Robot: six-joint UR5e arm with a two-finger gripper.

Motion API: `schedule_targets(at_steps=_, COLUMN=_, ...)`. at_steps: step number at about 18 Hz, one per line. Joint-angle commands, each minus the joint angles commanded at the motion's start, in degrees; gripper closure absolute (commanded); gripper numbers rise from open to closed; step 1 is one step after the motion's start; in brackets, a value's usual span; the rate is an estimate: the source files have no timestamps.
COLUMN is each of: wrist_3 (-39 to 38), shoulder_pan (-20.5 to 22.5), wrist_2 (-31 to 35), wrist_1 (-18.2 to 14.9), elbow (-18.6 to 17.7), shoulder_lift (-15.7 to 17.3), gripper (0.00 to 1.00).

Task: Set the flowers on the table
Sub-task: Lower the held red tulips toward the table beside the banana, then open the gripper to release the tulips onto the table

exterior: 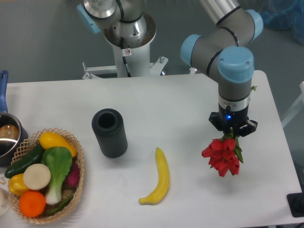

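We see the gripper [232, 134] clenched on a bunch of red tulips [222, 156], holding them by the stems with the blooms hanging down over the right part of the white table [190, 99], roughly midway between its far and near edges. Whether the lowest petals touch the surface we cannot tell — they look very close to it. So the carrying seems largely done, in our judgement; what is left is to settle the bunch down, let go and lift clear. Nearer the middle lies a yellow banana [158, 178], and left of it stands a dark ribbed cylinder [109, 133]. At the near left corner sits a wicker basket [76, 183] of vegetables — well apart from the flowers.
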Motion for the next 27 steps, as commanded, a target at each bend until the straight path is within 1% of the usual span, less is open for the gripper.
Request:
schedule_targets(at_steps=2, wrist_3=0.0, shoulder_pan=0.0, wrist_2=0.35, wrist_1=0.09, elbow=-0.09, shoulder_lift=-0.35, gripper=0.89)
schedule_targets(at_steps=5, wrist_3=-0.09, shoulder_pan=-0.17, wrist_2=0.35, wrist_1=0.09, elbow=0.44, shoulder_lift=-1.84, gripper=0.88)
schedule_targets(at_steps=8, wrist_3=-0.18, shoulder_pan=-0.7, wrist_2=0.35, wrist_1=0.0, elbow=0.0, shoulder_lift=-3.25, gripper=0.86)
schedule_targets(at_steps=11, wrist_3=-0.53, shoulder_pan=-1.14, wrist_2=0.44, wrist_1=0.17, elbow=-0.26, shoulder_lift=-4.74, gripper=0.8)
schedule_targets(at_steps=12, wrist_3=-0.53, shoulder_pan=-1.14, wrist_2=0.35, wrist_1=0.26, elbow=-0.26, shoulder_lift=-5.01, gripper=0.74)
schedule_targets(at_steps=13, wrist_3=-0.61, shoulder_pan=-1.14, wrist_2=0.18, wrist_1=0.18, elbow=-0.26, shoulder_lift=-5.1, gripper=0.67)
schedule_targets(at_steps=14, wrist_3=-0.53, shoulder_pan=-1.14, wrist_2=0.0, wrist_1=0.17, elbow=-0.53, shoulder_lift=-5.1, gripper=0.56)
schedule_targets(at_steps=15, wrist_3=-0.53, shoulder_pan=-1.14, wrist_2=0.0, wrist_1=0.44, elbow=-0.88, shoulder_lift=-5.1, gripper=0.37)
schedule_targets(at_steps=16, wrist_3=-0.44, shoulder_pan=-1.14, wrist_2=0.0, wrist_1=1.4, elbow=-1.23, shoulder_lift=-5.19, gripper=0.01)
schedule_targets(at_steps=18, wrist_3=-0.62, shoulder_pan=-1.14, wrist_2=0.26, wrist_1=4.38, elbow=-2.11, shoulder_lift=-5.1, gripper=0.0)
schedule_targets(at_steps=20, wrist_3=-0.44, shoulder_pan=-0.88, wrist_2=0.26, wrist_1=5.62, elbow=-2.99, shoulder_lift=-4.66, gripper=0.0)
schedule_targets(at_steps=21, wrist_3=-0.18, shoulder_pan=-0.62, wrist_2=0.26, wrist_1=5.97, elbow=-3.08, shoulder_lift=-4.14, gripper=0.0)
schedule_targets(at_steps=23, wrist_3=-0.44, shoulder_pan=1.31, wrist_2=0.26, wrist_1=5.98, elbow=-3.43, shoulder_lift=-2.56, gripper=0.0)
schedule_targets(at_steps=25, wrist_3=-0.27, shoulder_pan=2.98, wrist_2=0.18, wrist_1=6.06, elbow=-4.39, shoulder_lift=-1.94, gripper=0.0)
schedule_targets(at_steps=27, wrist_3=0.0, shoulder_pan=4.48, wrist_2=-0.52, wrist_1=6.06, elbow=-4.75, shoulder_lift=0.42, gripper=0.0)
